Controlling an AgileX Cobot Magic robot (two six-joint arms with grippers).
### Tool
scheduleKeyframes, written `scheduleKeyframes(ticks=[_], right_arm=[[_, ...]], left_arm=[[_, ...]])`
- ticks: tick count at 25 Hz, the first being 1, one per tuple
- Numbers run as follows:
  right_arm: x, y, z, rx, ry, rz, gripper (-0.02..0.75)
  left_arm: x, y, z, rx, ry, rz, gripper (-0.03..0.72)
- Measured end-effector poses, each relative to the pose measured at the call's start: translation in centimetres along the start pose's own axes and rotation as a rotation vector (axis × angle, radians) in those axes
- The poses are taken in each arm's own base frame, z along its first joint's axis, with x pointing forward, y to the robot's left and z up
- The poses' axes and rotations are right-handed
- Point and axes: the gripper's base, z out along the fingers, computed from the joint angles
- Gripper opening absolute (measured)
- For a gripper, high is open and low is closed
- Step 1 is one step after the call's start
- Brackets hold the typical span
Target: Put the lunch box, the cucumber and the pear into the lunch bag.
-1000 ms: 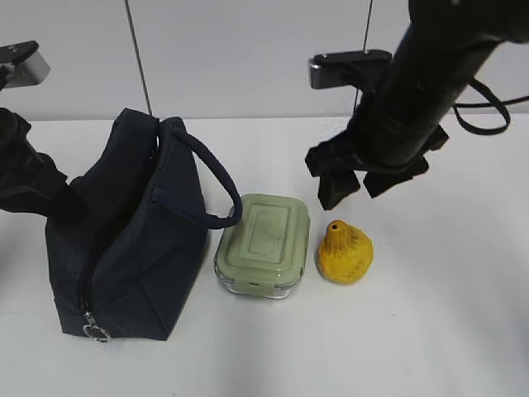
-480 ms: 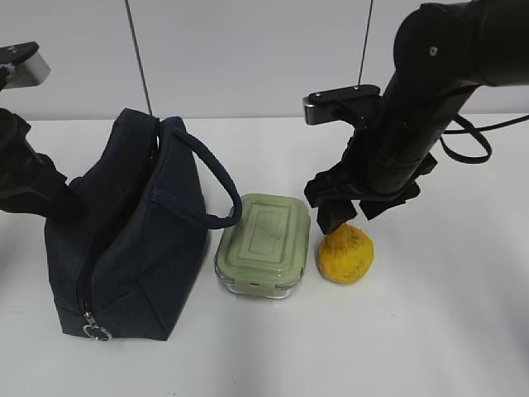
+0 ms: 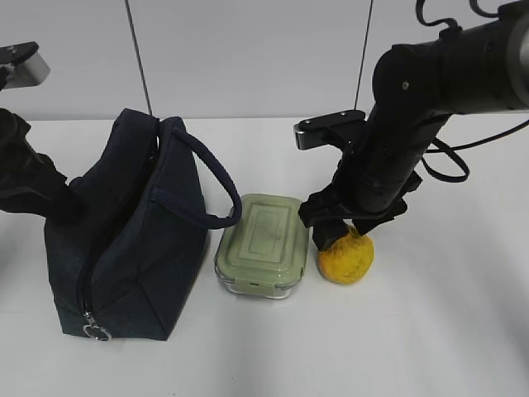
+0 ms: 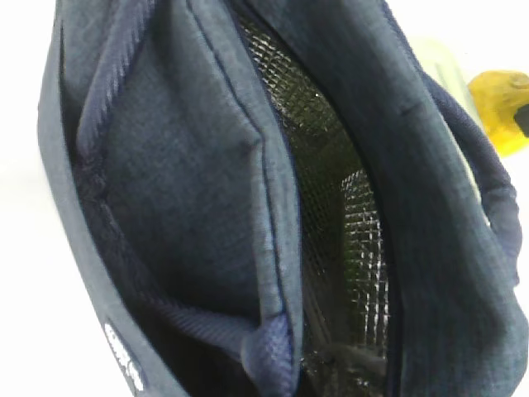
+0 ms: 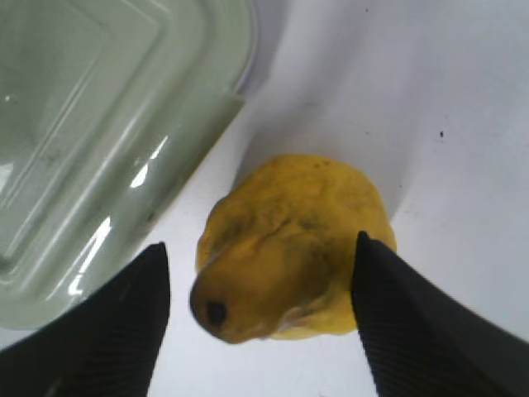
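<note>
Pear between spread right tool fingers — untouched; left tool's state can't be told.

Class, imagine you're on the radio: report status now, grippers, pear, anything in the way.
Right gripper open, straddling pear. Left gripper's state can't be told, arm at lunch bag. Lunch box beside pear, apart. Cucumber not visible.

- The pear has its top hidden behind the right gripper in the exterior view.
- The left gripper is at the lunch bag's left edge.
- The lunch box is cut off by the right wrist view's left and top edges.
- The cucumber shows nowhere; the bag's depths are too dark to tell.
</note>
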Motion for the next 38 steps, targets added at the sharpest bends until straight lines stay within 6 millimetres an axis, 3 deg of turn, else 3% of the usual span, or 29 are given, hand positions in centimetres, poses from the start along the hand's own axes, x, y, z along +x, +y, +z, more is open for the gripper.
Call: scheduleKeyframes(ticks=[2,5,7,13,21,24,29,32,38], right_arm=[[-0.1,-0.1,0.3,0.007,0.006,-0.009,0.478],[-0.2,-0.2,0.1,0.024,0.004,-0.026,0.239],[-0.1,-0.3,0.0,0.03,0.006,-0.032,0.184],[0.2,-0.1,-1.2,0.024,0.016,-0.026,0.163],[-0.3,0.4,-8.6,0.02,-0.082,-0.03,0.161],[-0.7,0.5,-10.4,0.019,-0.103,-0.027,0.16],[-1.2,0.9,-11.4,0.005,-0.118,-0.024,0.158],[-1.5,2.6,-11.9,-0.01,-0.138,-0.056,0.158],[-3.3,8.2,-13.2,-0.063,-0.203,-0.156,0.158]], left_arm=[[0.0,0.0,0.0,-0.001,0.0,0.001,0.001],[0.0,0.0,0.0,-0.001,-0.001,0.0,0.001],[0.0,0.0,0.0,-0.004,0.001,0.0,0.001],[0.0,0.1,0.0,-0.007,0.002,-0.003,0.001],[0.0,0.1,0.0,-0.007,0.003,-0.004,0.001],[0.0,0.1,0.0,-0.008,0.003,-0.003,0.001],[0.0,0.1,0.0,-0.008,0.004,-0.003,0.001],[0.0,0.1,0.0,-0.007,0.005,-0.005,0.001],[0.0,0.1,0.0,-0.008,0.005,-0.005,0.001]])
